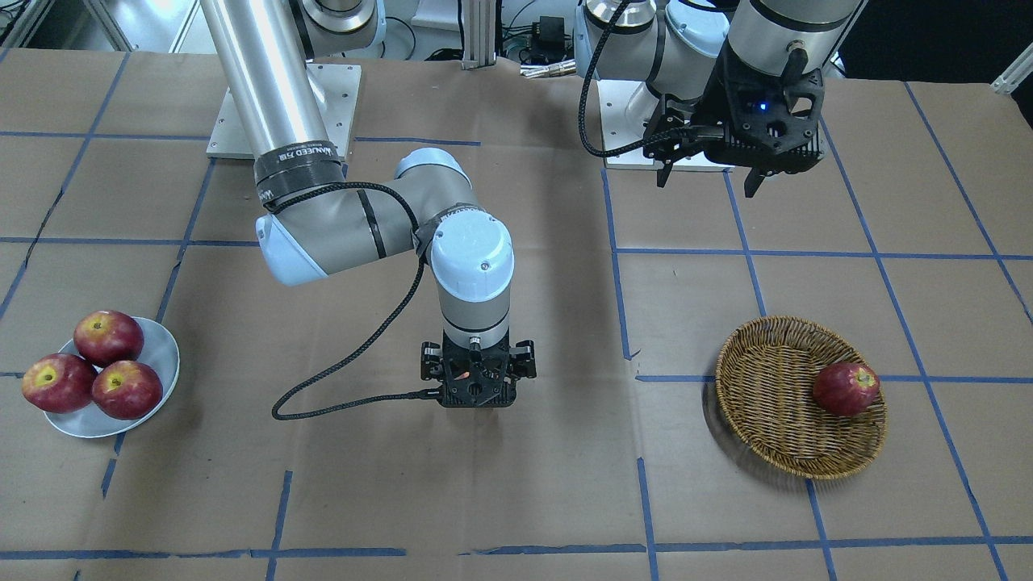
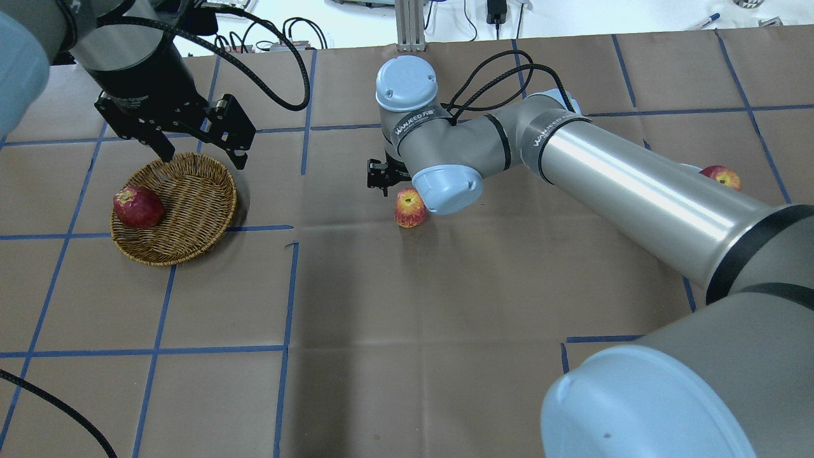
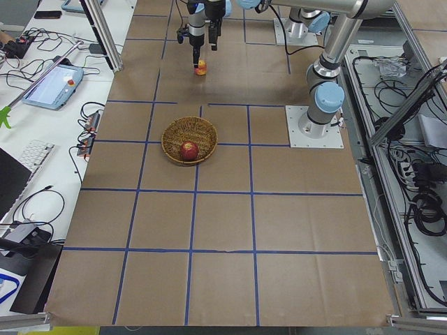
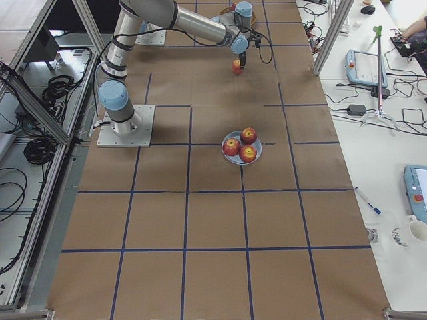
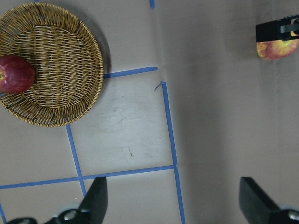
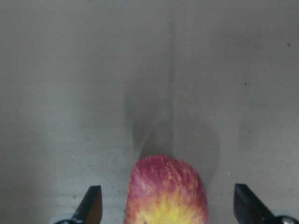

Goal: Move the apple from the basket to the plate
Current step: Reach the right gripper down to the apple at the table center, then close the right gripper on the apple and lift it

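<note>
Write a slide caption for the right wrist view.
Right pincer open, its fingers either side of the apple, not touching it.

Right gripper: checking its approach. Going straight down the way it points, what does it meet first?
The right gripper would probably meet the streaky apple first: it sits centred between the open fingers, which look set to pass either side. Height above it is unclear.

Streaky red apple (image 6: 166, 191), yellow blush — tan woven basket (image 1: 767, 387), white plate (image 1: 159, 345).

apple (image 6: 166, 191) cut off below, underside unseen
</note>
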